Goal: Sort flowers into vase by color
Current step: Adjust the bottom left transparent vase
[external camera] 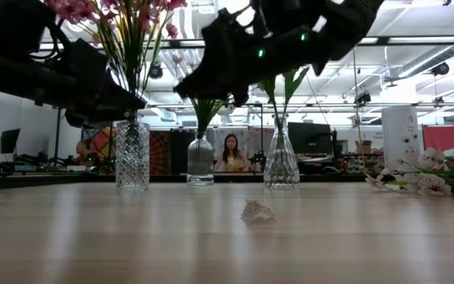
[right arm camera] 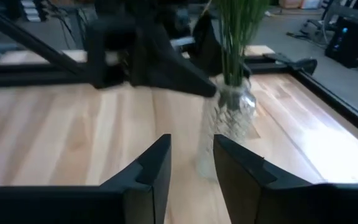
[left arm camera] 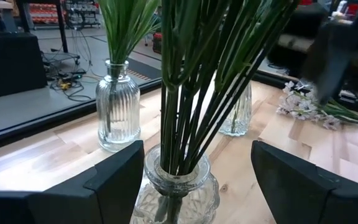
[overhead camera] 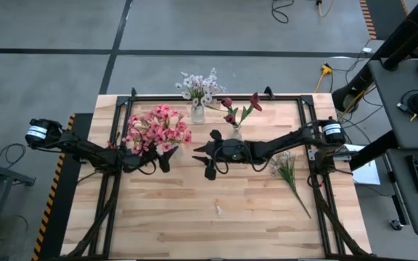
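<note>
On the wooden table (overhead camera: 194,217), pink flowers (overhead camera: 157,129) fill a vase

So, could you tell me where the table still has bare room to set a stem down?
The near half of the table is bare wood apart from a small scrap. The far side is crowded: three vases in a row, both grippers, left and right, between them, and a loose white-lilac stem near the right rail.

Three vases (overhead camera: 197,113) block the bench's (overhead camera: 194,217) far half. The near half lies open, save a small scrap (overhead camera: 218,210). A loose stem lies on the right side.
</note>
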